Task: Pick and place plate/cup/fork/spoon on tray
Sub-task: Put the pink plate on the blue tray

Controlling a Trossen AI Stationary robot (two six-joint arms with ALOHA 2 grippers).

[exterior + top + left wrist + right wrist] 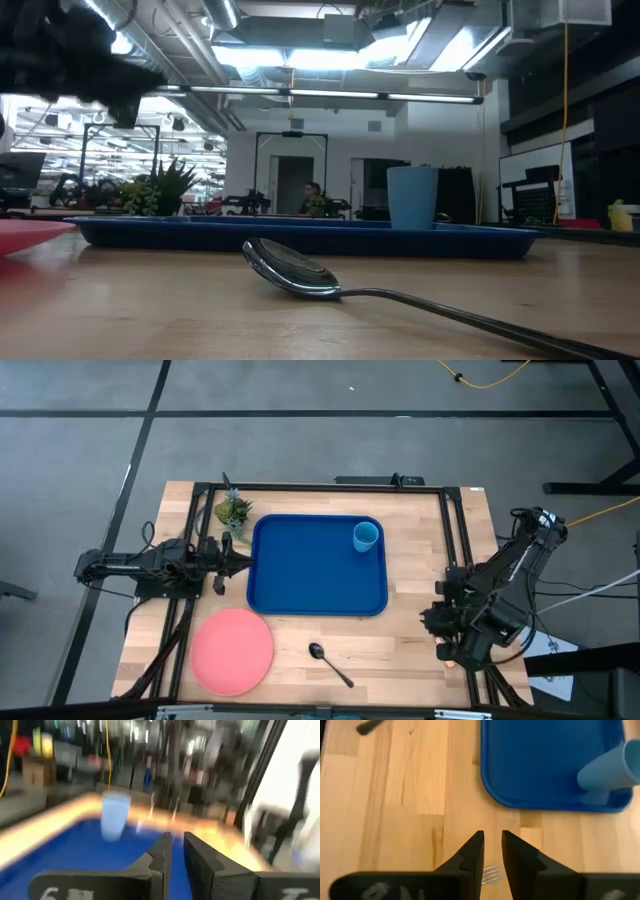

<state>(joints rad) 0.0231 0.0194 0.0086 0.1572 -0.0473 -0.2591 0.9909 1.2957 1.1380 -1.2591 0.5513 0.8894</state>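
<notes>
The blue tray lies mid-table. The light-blue cup stands upright in the tray's far right corner. On the wood at the near left lies the pink plate, with the dark spoon to its right. My left gripper hovers level at the tray's left edge, fingers a narrow gap apart and empty. My right gripper hangs slanting down over the table to the right of the tray, slightly open. The fork's tines show on the wood through its gap. The arm hides the fork in the high view.
A small potted plant stands at the far left corner beside the tray. Dark rails run along the table's left, right and far sides. Bare wood lies between the tray's right edge and the right rail.
</notes>
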